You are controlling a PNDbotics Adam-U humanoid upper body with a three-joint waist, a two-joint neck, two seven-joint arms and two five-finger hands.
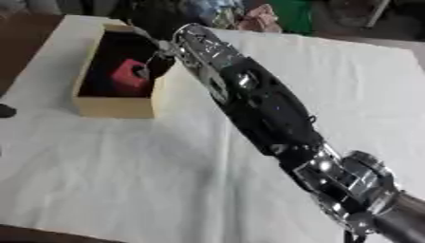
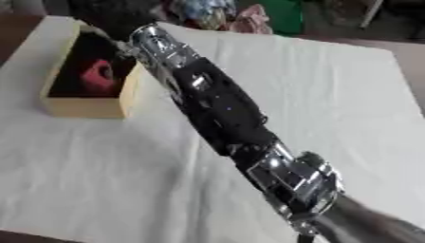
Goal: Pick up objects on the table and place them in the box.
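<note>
Red block (image 1: pixel 127 76) sits inside the box (image 1: pixel 116 105) at the table's (image 1: pixel 124 180) far left. My right hand (image 1: pixel 153 21) hangs over the box; finger state cannot tell. Left eye view shows a dark hole on the block; right eye view does too.

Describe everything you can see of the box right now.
The box is a small, shallow open-topped tray with pale tan walls that look like wood or cardboard and a dark inside. It sits flat on the white cloth near the table's far left corner. A red, blocky object lies inside. The right arm stretches across the table to it, and the right hand, dark and blurred, is over the box's far right corner, hiding that part. Whether it touches the box cannot be told.
</note>
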